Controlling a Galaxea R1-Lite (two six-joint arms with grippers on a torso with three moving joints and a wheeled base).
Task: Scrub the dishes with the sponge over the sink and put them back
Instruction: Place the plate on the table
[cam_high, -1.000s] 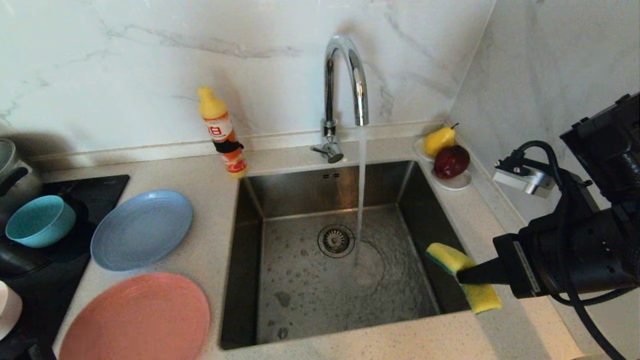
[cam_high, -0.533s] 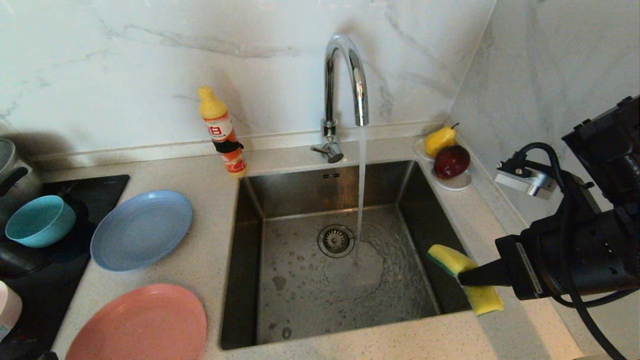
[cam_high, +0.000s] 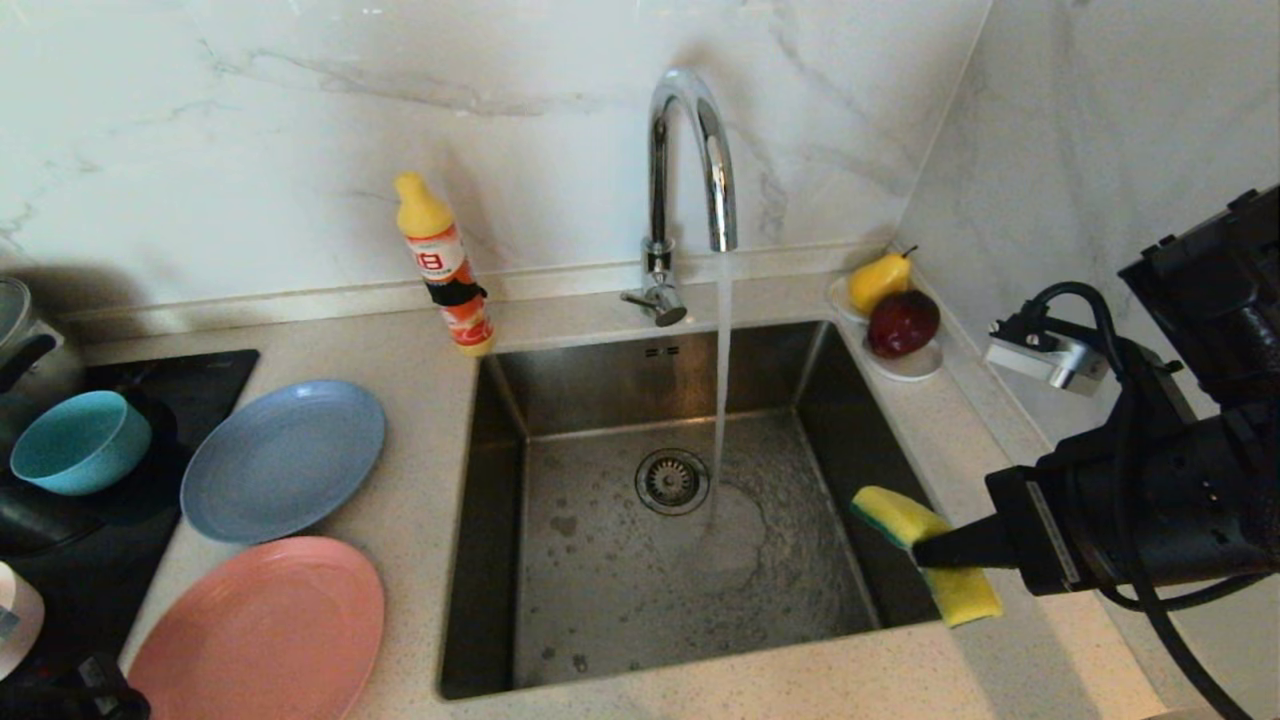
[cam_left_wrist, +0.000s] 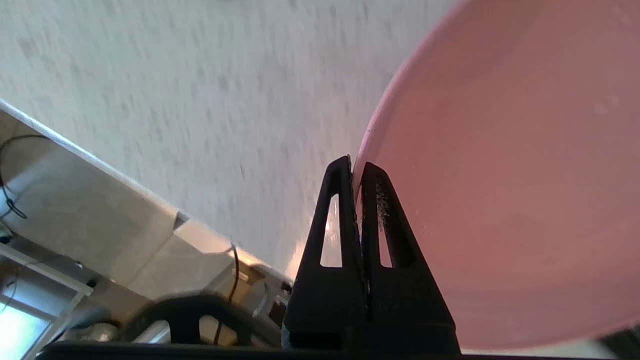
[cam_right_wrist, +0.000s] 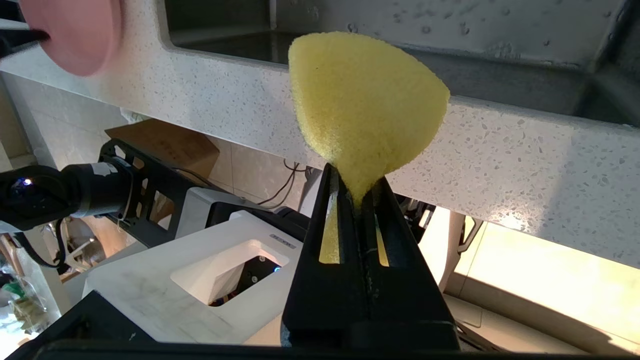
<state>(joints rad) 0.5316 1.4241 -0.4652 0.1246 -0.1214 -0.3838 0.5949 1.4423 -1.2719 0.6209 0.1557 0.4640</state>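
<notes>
Grey-blue plastic plate (cam_high: 283, 459) is lying on the table (cam_high: 420, 520), left of the steel sink (cam_high: 600, 570), behind the salmon-pink plastic plate (cam_high: 262, 630).

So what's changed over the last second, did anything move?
The salmon-pink plate, pinched at its rim by the left claw, shifted toward the robot's left, away from the sink. The right claw stayed put gripping the sponge; other dishes and the running tap are unchanged.

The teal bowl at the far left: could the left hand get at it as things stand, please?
Probably not yet: the left hand is shut on the pink plate's rim, so it is occupied. The teal bowl itself sits uncovered beside the grey-blue plate.
</notes>
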